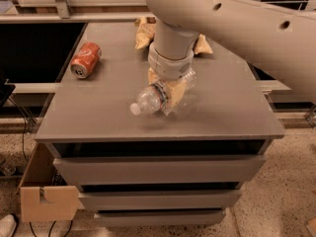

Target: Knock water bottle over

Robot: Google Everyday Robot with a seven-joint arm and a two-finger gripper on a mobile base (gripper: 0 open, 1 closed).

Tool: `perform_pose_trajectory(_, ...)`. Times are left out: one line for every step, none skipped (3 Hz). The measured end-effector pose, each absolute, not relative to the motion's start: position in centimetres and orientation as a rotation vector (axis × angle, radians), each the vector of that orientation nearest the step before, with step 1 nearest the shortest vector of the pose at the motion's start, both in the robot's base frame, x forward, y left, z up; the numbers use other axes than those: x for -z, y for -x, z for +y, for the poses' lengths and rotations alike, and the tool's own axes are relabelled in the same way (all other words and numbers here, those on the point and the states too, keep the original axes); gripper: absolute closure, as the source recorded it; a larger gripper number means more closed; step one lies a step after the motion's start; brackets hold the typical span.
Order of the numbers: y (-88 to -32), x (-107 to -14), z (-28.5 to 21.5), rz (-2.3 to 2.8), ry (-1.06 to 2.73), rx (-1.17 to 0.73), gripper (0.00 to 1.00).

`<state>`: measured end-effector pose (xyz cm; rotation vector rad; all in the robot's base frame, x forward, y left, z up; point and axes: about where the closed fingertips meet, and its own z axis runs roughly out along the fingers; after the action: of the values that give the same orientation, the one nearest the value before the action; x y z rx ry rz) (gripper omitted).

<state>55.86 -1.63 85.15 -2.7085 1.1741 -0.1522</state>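
Note:
The water bottle [147, 100] is a clear ribbed plastic bottle with a white cap. It lies nearly horizontal, with the cap pointing to the front left, just above the grey table top [98, 112], and casts a shadow below it. My gripper [168, 90] comes down from above at the table's middle. Its tan fingers [174, 92] are opening around the bottle's body near the label. The far end of the bottle shows beyond the fingers.
An orange soda can [85, 59] lies on its side at the table's left. A tan chip bag [143, 31] sits at the back, partly behind my arm. A cardboard box [42, 191] stands on the floor at the lower left. Drawers are below the table top.

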Motion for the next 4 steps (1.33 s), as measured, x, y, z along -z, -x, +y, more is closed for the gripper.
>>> perform_pose_trajectory(-55.41,-84.34,-1.72,1.185,2.736,0.135,0.59)
perform_pose_trajectory(-55.3,-83.92,-1.78,1.196,2.759,0.127,0.36)
perform_pose_trajectory(-55.32,-83.76,-1.76,1.207,2.775,0.123,0.13)
perform_pose_trajectory(-55.38,-83.72,-1.81,1.218,2.787,0.119,0.0)
